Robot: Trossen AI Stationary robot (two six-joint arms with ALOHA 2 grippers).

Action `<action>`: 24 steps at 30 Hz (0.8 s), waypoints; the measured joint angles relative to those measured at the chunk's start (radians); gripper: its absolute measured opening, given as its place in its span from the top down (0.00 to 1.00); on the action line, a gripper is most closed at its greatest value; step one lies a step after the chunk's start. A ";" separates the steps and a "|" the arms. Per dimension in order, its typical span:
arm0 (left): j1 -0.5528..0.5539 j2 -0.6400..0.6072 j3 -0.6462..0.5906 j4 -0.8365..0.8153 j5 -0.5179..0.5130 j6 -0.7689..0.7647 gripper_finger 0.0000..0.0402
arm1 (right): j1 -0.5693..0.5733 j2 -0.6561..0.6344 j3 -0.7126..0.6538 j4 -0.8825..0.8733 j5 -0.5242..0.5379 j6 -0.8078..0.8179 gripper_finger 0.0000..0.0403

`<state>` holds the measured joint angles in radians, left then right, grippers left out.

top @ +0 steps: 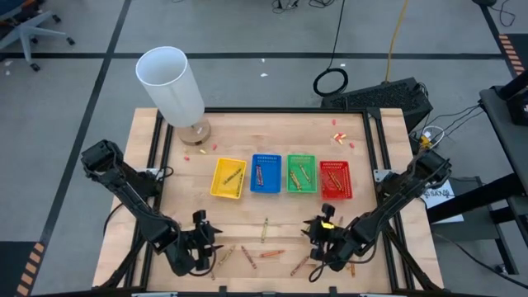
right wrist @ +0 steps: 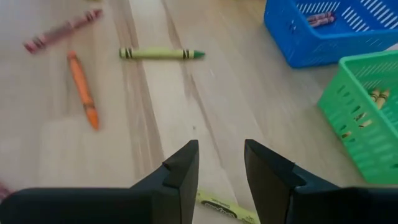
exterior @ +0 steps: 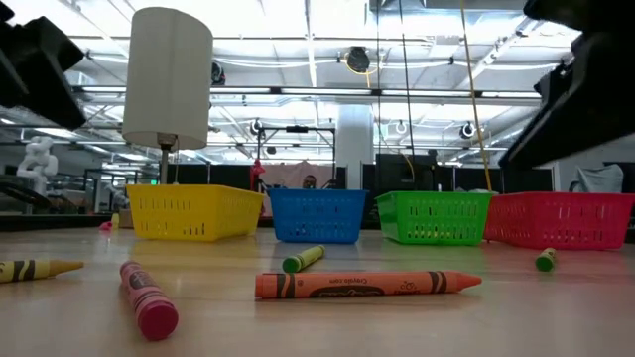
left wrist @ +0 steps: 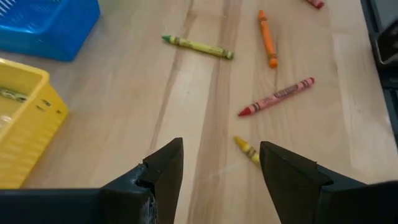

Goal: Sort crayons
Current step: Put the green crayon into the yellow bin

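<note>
Wooden surface (top: pixel 272 206), high view: four trays in a row at centre (yellow (top: pixel 228 178), blue (top: pixel 266 173), green (top: pixel 301 173), red (top: pixel 335 180)), crayons (top: pixel 264 229) loose toward 6 o'clock. Left gripper (top: pixel 200 240) at 7 o'clock, right gripper (top: pixel 322 239) at 5 o'clock.

Low view: orange crayon (exterior: pixel 367 285) lies flat up front.

Left wrist view: jaws part-open, holding nothing, yellow crayon (left wrist: pixel 247 150) just beyond them.

Right wrist view: jaws part-open, empty (yellow-green crayon (right wrist: pixel 227 208) under them); green crayon (right wrist: pixel 161 54) ahead.

2 dark jointed arms (top: pixel 132 194), black wedge-shaped fingers (left wrist: pixel 165 168)
</note>
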<state>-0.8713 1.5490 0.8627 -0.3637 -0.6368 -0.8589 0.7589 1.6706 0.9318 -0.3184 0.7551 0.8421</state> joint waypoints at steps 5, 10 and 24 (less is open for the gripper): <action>0.001 0.000 0.000 0.001 -0.036 0.028 0.47 | -0.003 0.018 0.000 0.000 -0.073 -0.128 0.71; 0.003 0.000 0.000 0.025 -0.048 0.035 0.47 | -0.023 0.006 0.003 0.000 -0.165 -0.287 0.71; 0.077 0.000 -0.001 0.103 -0.060 0.137 0.47 | -0.172 0.005 0.023 -0.026 -0.441 -0.748 0.71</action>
<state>-0.7945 1.5490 0.8619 -0.2605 -0.6964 -0.7219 0.5868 1.6760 0.9543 -0.3442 0.3140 0.0941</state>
